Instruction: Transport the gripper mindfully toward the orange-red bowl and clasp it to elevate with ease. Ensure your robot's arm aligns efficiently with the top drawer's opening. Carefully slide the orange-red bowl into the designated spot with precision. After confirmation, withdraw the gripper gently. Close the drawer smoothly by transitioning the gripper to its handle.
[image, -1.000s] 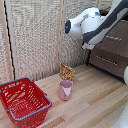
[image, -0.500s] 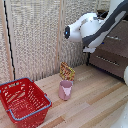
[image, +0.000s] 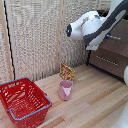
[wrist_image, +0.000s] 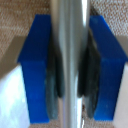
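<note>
While the hand (wrist_image: 68, 67) stood clenched on the handle (wrist_image: 69, 50), blue fingertips (wrist_image: 36, 70) flanking the silver bar, the robot's arm (image: 92, 25) reached over the top drawer (image: 116, 40), well beyond the pink cup (image: 65, 90) on the desk (image: 95, 105). Orange-red bowl: unseen, presumably inside. Advised: push squarely, steadily, without twisting the bar.

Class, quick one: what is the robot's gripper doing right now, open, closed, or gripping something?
Gripper: closed on the silver bar handle, which sits between the blue-tipped fingers.
</note>
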